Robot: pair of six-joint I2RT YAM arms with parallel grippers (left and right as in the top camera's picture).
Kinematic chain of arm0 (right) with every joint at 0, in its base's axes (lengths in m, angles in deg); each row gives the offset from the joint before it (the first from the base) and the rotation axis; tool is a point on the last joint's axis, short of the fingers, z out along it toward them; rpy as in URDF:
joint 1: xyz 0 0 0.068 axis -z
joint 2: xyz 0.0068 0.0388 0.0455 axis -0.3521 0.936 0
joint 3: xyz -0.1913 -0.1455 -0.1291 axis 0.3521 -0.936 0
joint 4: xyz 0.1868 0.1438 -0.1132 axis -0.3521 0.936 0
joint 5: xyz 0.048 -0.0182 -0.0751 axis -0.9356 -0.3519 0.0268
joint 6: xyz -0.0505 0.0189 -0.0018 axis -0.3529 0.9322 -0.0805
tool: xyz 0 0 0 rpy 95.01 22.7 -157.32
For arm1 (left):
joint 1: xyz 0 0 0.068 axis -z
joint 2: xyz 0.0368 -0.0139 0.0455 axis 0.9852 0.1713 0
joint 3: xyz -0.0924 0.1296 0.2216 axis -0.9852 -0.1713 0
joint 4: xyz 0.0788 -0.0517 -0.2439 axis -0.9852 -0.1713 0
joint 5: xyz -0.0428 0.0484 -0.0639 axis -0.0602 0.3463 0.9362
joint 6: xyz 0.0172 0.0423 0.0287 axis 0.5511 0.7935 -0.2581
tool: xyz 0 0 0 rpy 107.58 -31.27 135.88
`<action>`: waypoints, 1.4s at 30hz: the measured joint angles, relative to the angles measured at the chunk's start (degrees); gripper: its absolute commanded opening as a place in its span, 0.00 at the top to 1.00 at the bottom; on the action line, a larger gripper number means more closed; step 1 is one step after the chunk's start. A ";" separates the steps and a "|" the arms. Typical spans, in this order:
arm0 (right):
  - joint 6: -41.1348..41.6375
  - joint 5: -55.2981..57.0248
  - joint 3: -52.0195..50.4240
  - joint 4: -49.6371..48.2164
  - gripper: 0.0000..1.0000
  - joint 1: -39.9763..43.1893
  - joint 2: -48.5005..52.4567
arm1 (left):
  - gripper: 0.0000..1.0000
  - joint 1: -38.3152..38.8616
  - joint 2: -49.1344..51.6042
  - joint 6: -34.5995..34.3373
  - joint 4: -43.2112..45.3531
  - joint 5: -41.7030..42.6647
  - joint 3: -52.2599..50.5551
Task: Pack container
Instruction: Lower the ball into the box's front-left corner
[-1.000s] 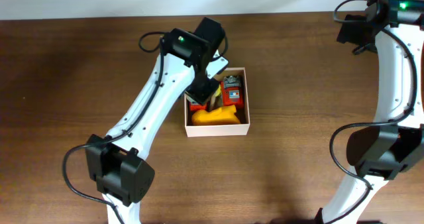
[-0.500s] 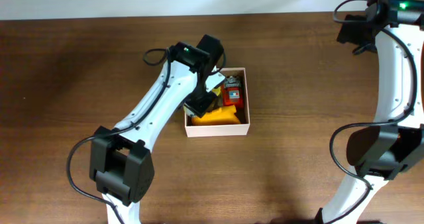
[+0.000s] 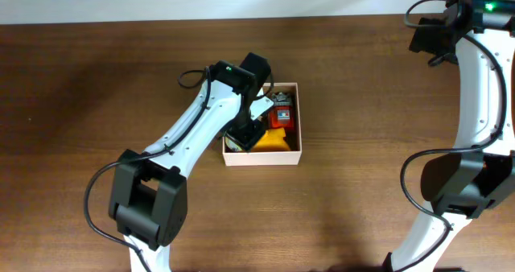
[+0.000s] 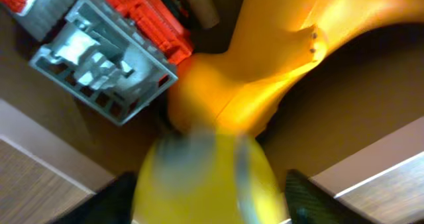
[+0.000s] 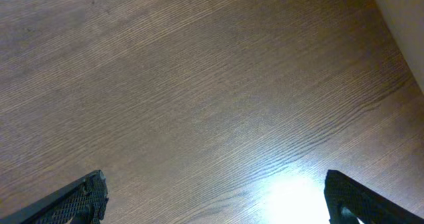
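Two left fingers (image 4: 111, 203) over container (image 3: 273, 158), straddling yellow toy (image 4: 205, 177).

Your counter (image 3: 96, 103) reads as dark brown wood with fine straight grain and a satin finish. In the right wrist view it throws a bright glare at about five o'clock. The container (image 3: 265, 158) has thin matt white walls and a tan, cardboard-like inside. In it, the yellow toy (image 4: 265, 71) looks like smooth, glossy plastic. At ten o'clock from it, the red and grey toy (image 4: 106, 65) is moulded plastic with a gridded, duller face. The right gripper (image 5: 213, 181) has matt black fingers (image 5: 79, 197) with a finely textured surface.
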 measured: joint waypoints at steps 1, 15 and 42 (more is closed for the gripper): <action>-0.02 -0.02 -0.02 -0.02 0.01 0.00 0.00 | 0.20 0.00 0.00 0.13 0.11 0.00 0.00; -0.02 -0.02 -0.02 -0.02 0.01 0.00 0.00 | 0.20 0.00 0.00 0.20 2.54 -0.02 0.57; -0.02 -0.02 -0.02 -0.02 0.01 0.00 0.00 | 0.21 0.00 0.00 0.20 -14.25 -1.31 10.32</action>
